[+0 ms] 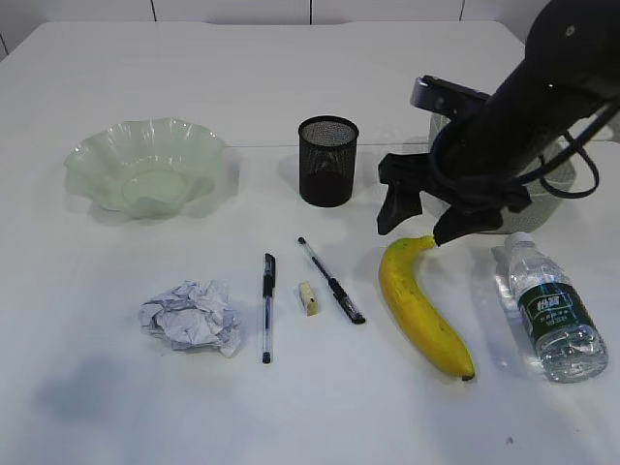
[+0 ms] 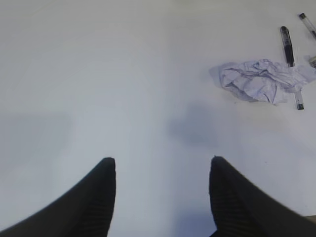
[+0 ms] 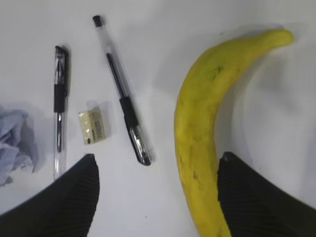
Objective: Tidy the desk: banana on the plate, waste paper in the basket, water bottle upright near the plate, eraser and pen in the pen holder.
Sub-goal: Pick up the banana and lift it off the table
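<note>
On the white desk (image 1: 291, 87), taken from the black mesh pen holder (image 1: 327, 161) as landmark: pale green scalloped plate (image 1: 145, 165), well to its left, empty; crumpled waste paper (image 1: 191, 315), nearer the camera and to the left, lying on the desk; two clear-barrelled black pens in front of the holder, the left pen (image 1: 267, 306) lying almost straight toward the camera, the right pen (image 1: 330, 280) slanted; cream eraser (image 1: 308, 298) between the two pens, touching neither; yellow banana (image 1: 422, 305), in front and to the right, flat on the desk, its stem end toward the holder; water bottle (image 1: 553, 309), farther right beyond the banana, on its side with the white cap pointing away from the camera; sage-green basket (image 1: 557, 184), right of the holder, largely hidden behind the arm. Right gripper (image 1: 418, 215), just right of the holder and above the banana's stem end, fingers spread apart, nothing between them. Left gripper (image 2: 162, 197), seen only in its wrist view, over bare desk near the waste paper, fingers parted and empty
</note>
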### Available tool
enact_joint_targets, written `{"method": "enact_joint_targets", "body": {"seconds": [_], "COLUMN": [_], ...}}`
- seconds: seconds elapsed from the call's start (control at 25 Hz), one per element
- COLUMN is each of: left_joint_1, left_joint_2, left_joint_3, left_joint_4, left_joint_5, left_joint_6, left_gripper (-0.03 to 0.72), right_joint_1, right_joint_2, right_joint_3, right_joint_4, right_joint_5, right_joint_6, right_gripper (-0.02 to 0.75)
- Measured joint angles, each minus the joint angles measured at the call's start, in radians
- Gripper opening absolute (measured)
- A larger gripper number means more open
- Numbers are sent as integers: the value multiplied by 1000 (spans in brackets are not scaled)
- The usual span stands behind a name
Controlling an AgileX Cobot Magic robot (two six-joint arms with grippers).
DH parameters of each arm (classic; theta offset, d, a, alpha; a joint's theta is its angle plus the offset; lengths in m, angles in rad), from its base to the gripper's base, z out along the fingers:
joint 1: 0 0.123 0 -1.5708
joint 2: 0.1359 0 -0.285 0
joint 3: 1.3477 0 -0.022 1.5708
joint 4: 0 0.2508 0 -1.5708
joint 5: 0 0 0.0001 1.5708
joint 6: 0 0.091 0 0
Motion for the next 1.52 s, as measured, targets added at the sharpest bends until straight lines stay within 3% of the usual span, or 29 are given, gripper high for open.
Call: {"method": "enact_joint_targets", "body": {"seconds": [0.48,0.84,1.52], "left_joint_1": [0,0,0], "left_joint_2": [0,0,0], "left_joint_3": [0,0,0], "left_joint_4": [0,0,0], "left_joint_5": [0,-36,-41], "left_joint_6": [0,0,0], "left_gripper": [417,417,416], "right_joint_1": [0,2,17], "right_joint_2": [217,283,341], "right_joint_3": [-233,-236,-246], "right_joint_4": [-189,-158,-162], "right_joint_5": [129,177,92], "right_joint_6": [208,321,409], "right_gripper": [554,553,552]}}
